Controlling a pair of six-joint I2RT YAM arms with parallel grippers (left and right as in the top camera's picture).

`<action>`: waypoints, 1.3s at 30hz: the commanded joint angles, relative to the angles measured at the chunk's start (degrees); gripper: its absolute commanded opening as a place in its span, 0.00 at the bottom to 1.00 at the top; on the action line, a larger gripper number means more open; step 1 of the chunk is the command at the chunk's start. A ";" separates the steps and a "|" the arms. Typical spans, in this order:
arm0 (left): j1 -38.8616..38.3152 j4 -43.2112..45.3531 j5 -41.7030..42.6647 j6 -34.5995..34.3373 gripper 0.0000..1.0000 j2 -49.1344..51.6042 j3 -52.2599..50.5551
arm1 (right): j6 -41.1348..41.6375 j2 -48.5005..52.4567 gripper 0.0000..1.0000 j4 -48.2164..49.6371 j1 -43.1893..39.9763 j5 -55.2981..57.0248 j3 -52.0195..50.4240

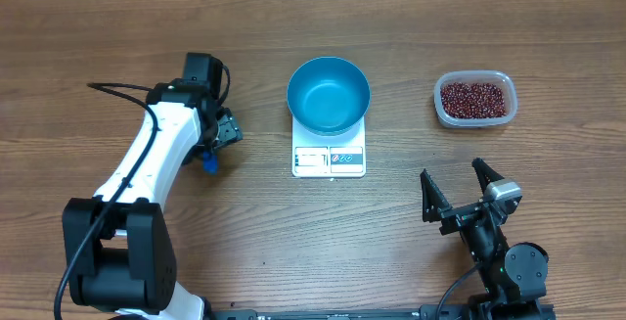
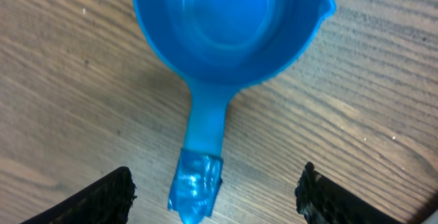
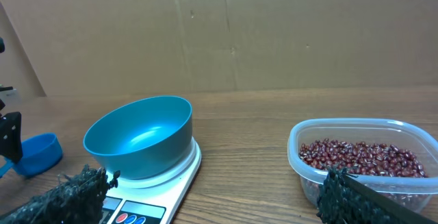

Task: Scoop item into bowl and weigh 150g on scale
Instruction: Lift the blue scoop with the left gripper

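- At the far right of the desk point(image 1: 548, 26), the beans point(image 1: 475, 99) lie in a clear tub point(image 1: 438, 93). None are in the bowl yet, so every scoop must cross open desk, and a heaped or tilted load would likely shed beans on the way.
- The tub looks light. A scoop pushed into it from the side could slide or tip it, since nothing steadies it.
- In the middle of the desk, the empty bowl point(image 1: 329, 100) sits on the scale point(image 1: 329, 160) and overhangs it. A knock on the rim could shift or tip the bowl and throw off the reading. Dumping a full scoop near the end could overshoot the target weight.
- Toward the left edge, the scoop point(image 2: 226, 25) lies flat on the desk with its handle pointing at the left hand point(image 2: 217, 196). That hand's fingers stand apart on either side of the handle, not touching it. The handle is thin, low and off-centre between them, so a grip could catch only its tip and let the cup swing or droop.
- Near the front right edge, the right hand point(image 1: 450, 168) is spread wide, holds nothing and is well apart from the tub.
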 commanded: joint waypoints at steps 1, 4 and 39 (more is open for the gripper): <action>1.07 0.83 1.66 5.90 0.77 1.22 -1.07 | 0.35 -0.50 1.00 0.20 0.28 -0.33 -0.59; 1.09 1.53 1.55 6.91 0.77 1.62 -1.62 | 0.35 -0.50 1.00 0.20 0.28 -0.31 -0.59; 2.21 7.52 1.01 7.72 0.27 6.60 -1.60 | 0.35 -0.50 1.00 0.20 0.28 -0.31 -0.59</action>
